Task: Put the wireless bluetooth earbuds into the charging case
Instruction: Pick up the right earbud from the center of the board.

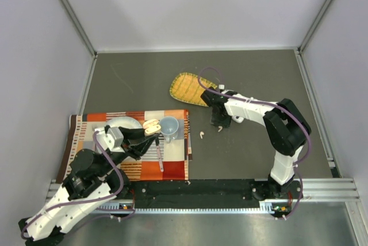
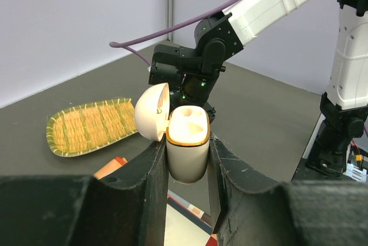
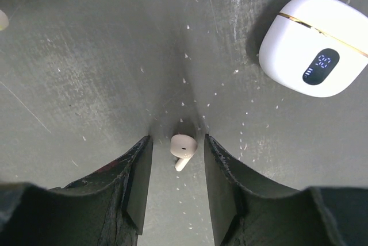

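- The left pincer (image 2: 187, 160) grips a small cream plastic charging case (image 2: 187, 148) between its two black fingers (image 2: 150, 188); the case stands upright, and its round lid (image 2: 152, 112) is swung open to the left.
- In the top view this pincer (image 1: 150, 133) is over an orange, white and brown checked cloth (image 1: 172, 165), just beside a grey-blue cup (image 1: 169, 127).
- The right pincer (image 3: 177, 153) points down at the dark grey table (image 3: 86, 56), with its fingers (image 3: 141, 177) apart. One tiny cream comma-shaped earbud (image 3: 183, 148) lies on the table between them; I cannot tell if they touch it.
- Beyond the right pincer, to its right, lies a closed white rounded case with a lit digital display (image 3: 313, 45).
- A second small cream earbud (image 1: 202, 135) lies on the table between the two pincers.
- Farthest is a yellow woven oval tray (image 1: 187, 88), behind the right pincer.
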